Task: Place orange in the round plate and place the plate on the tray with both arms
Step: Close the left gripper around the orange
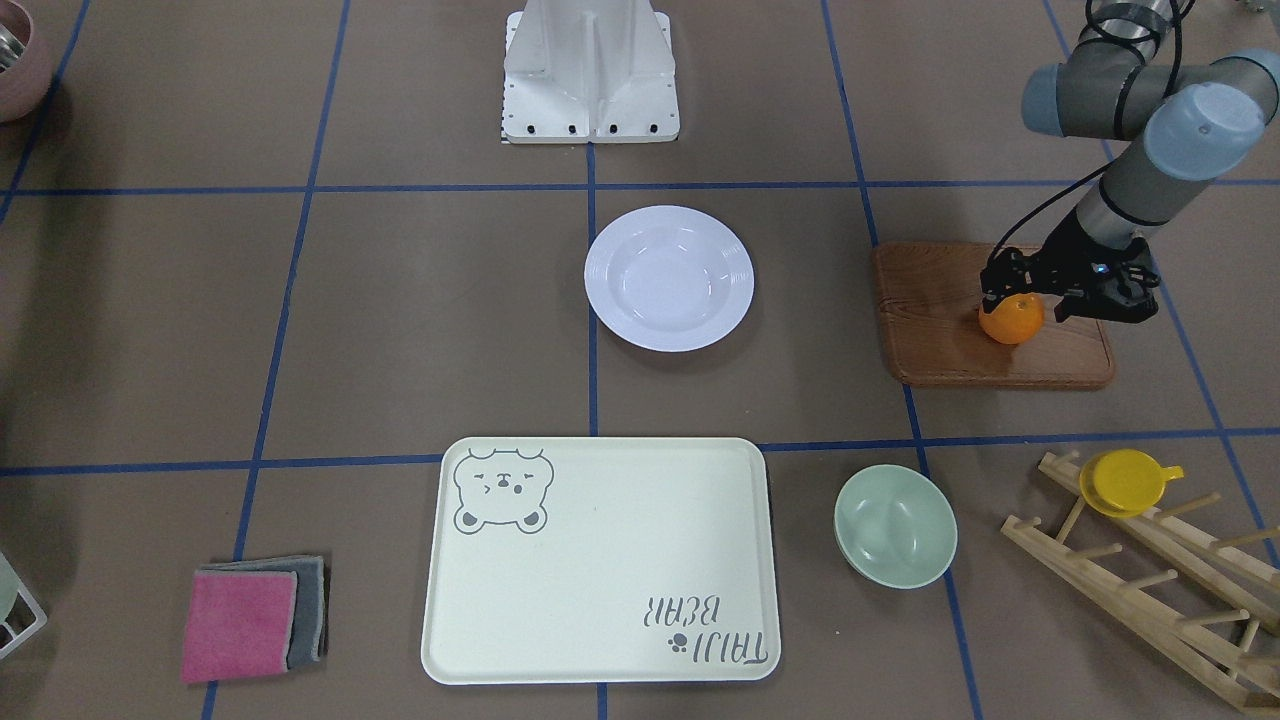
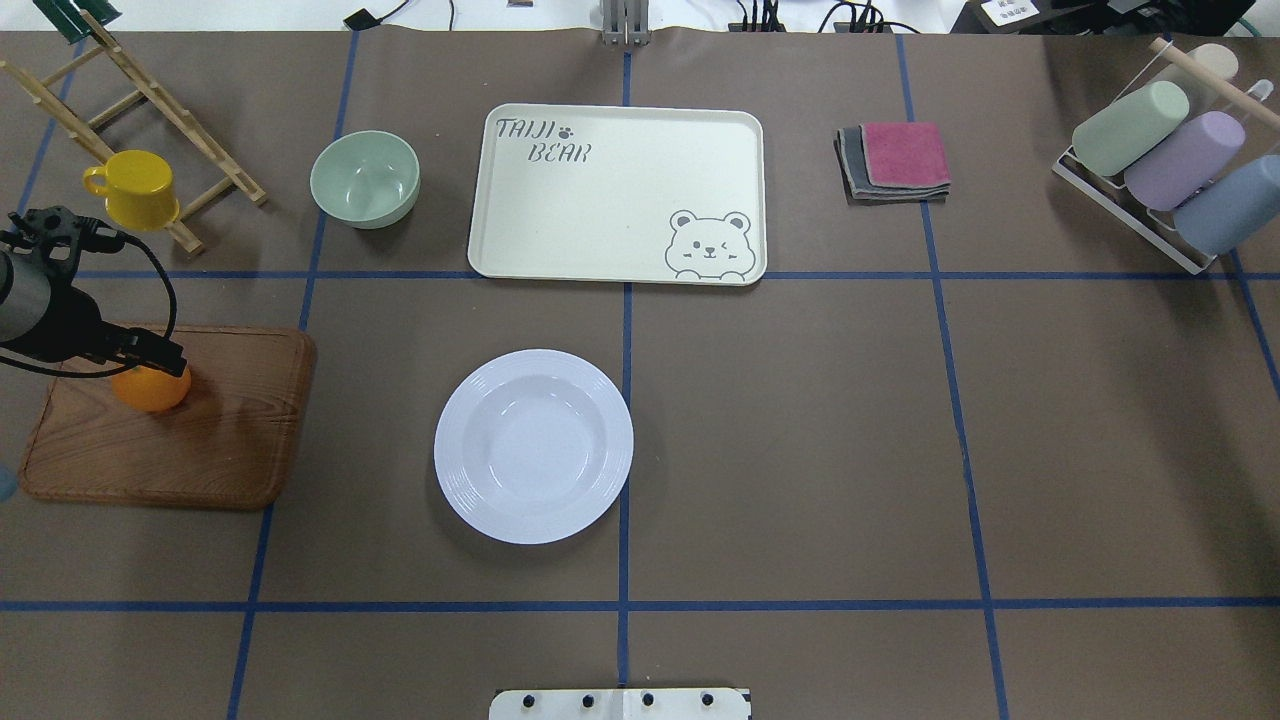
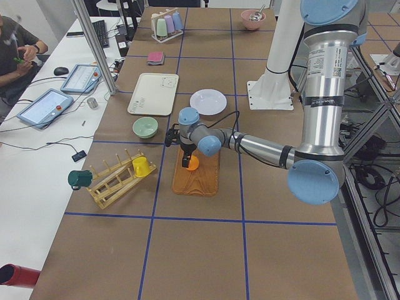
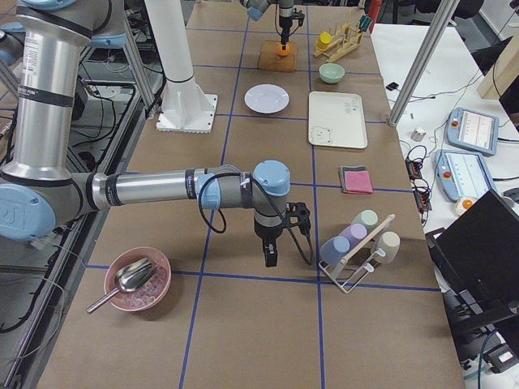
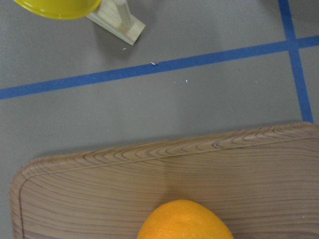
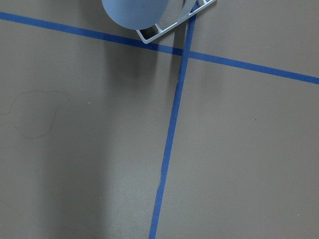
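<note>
The orange (image 1: 1012, 320) sits on a brown wooden board (image 1: 940, 340) at the robot's left side of the table. My left gripper (image 1: 1016, 298) comes down on it at a tilt, with its fingers open. In the left wrist view only the orange's top (image 5: 184, 221) shows, low above the board. The white round plate (image 1: 668, 278) lies empty at the table's middle. The cream bear tray (image 1: 600, 560) lies empty beyond it. My right gripper (image 4: 270, 258) hangs over bare table far off to the right; it is open.
A pale green bowl (image 1: 895, 525) stands beside the tray. A yellow cup (image 1: 1125, 482) hangs on a wooden rack (image 1: 1150, 580) near the board. Folded pink and grey cloths (image 2: 895, 160), a rack of pastel cups (image 2: 1160, 160) and a pink bowl with a scoop (image 4: 136, 279) are on the right side.
</note>
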Controlling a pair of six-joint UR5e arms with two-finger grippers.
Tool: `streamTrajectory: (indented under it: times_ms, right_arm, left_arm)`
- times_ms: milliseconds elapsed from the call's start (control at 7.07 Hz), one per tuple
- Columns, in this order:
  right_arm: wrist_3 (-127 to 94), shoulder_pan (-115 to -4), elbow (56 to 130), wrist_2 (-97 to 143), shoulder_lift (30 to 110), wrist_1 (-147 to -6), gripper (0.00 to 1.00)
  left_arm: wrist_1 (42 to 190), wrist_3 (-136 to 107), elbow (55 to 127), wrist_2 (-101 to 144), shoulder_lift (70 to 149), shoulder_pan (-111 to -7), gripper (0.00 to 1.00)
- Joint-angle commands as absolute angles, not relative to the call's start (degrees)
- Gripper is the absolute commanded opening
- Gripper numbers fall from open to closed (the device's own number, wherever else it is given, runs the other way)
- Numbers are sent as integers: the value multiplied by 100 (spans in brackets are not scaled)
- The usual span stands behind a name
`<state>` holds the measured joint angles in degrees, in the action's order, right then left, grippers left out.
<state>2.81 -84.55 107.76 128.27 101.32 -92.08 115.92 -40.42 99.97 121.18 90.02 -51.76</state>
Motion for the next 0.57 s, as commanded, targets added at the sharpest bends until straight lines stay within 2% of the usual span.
streamTrajectory:
  times_ms: [0,141,283,424]
  right_arm:
    - [281,-8455,10775,12841,10134,-9211,100]
    - [281,-8455,10775,12850,10134,-9211,100]
    - [281,-8455,10775,12850,10134,-9211,100]
    - [281,-8455,10775,12850,10134,-9211,100]
  left_arm:
    - [11593,-4060,9993,11822,8982,-4984,97]
    - [11593,-4034,9984,11821,8965,-4975,97]
    - [11601,-4025,9976,11821,8956,-4957,93]
    - [11610,-4025,9976,11821,8913,-4957,83]
